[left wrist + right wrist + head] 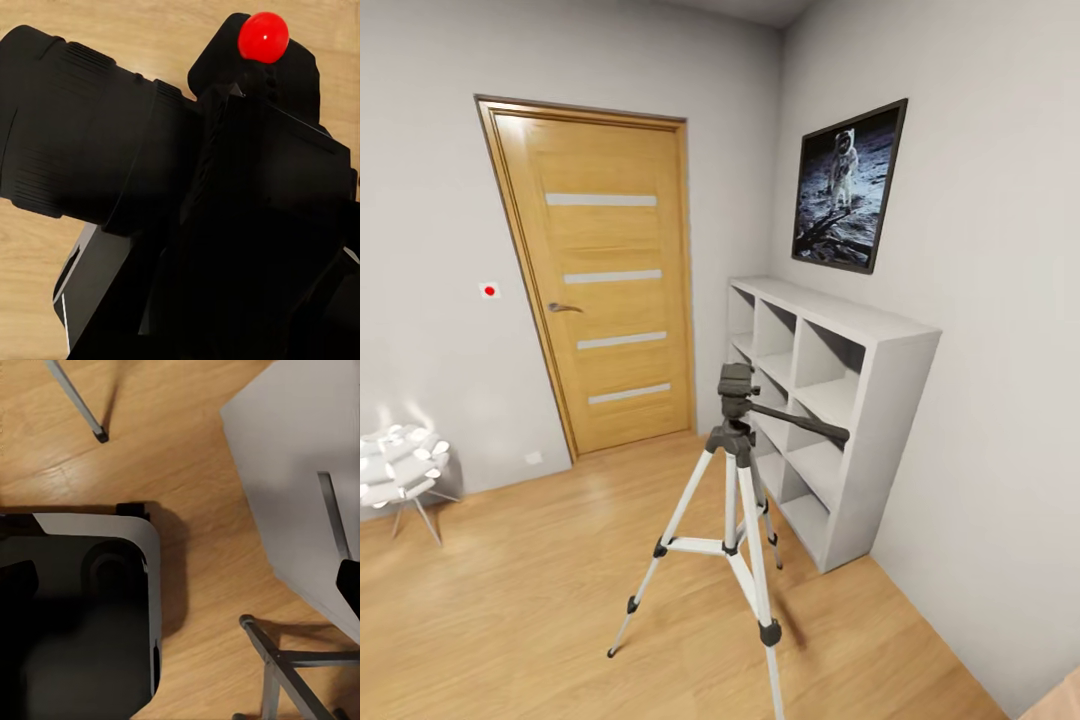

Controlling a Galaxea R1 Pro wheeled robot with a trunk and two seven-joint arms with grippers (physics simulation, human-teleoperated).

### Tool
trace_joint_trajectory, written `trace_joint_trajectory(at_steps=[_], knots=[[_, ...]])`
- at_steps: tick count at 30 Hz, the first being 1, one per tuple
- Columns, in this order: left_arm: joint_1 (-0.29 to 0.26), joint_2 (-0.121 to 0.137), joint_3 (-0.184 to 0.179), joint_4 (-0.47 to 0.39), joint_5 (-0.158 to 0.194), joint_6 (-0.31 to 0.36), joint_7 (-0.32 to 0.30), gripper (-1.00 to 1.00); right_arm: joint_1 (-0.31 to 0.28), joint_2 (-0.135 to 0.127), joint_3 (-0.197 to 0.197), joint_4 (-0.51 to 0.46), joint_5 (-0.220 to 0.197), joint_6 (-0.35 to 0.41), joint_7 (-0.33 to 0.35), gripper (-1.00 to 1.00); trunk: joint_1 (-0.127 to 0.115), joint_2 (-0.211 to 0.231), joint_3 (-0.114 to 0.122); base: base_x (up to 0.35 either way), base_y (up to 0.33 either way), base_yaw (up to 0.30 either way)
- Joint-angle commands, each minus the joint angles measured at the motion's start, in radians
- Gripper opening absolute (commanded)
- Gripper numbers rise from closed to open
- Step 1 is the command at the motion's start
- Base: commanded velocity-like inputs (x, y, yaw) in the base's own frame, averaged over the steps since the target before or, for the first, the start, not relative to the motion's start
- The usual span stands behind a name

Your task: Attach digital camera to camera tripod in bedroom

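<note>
Digital camera [225, 210] close before left wrist lens — gripper state cannot tell. Camera tripod [735, 470] stands free near shelf [840, 400] — a hard docking push may tip it.

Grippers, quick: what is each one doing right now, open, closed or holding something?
Left gripper: the digital camera sits right against its wrist view, apparently held, but the grip itself cannot be told.
Right gripper: cannot be told.
</note>
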Motion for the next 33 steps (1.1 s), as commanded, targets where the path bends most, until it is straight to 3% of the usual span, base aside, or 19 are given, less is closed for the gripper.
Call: trace_joint_trajectory(at_steps=[1,15,33], knots=[[-0.001,0.0,-0.008,-0.001,0.006,-0.002,0.003,-1.0,-0.001,0.001,-0.009,0.003,0.008,-0.005,-0.001,1.0,0.001,-0.002,-0.002,0.006,-0.006,0.103],[-0.001,0.0,-0.009,-0.001,0.006,-0.002,0.003,-1.0,-0.001,0.004,-0.009,0.003,0.008,-0.005,-0.001,1.0,0.001,-0.002,-0.002,0.001,-0.001,0.165],[-0.001,0.0,-0.01,-0.001,0.005,-0.002,0.003,-1.0,-0.001,0.0,-0.009,0.004,0.008,-0.007,0.002,1.0,0.001,-0.002,-0.019,0.0,0.0,-0.056]])
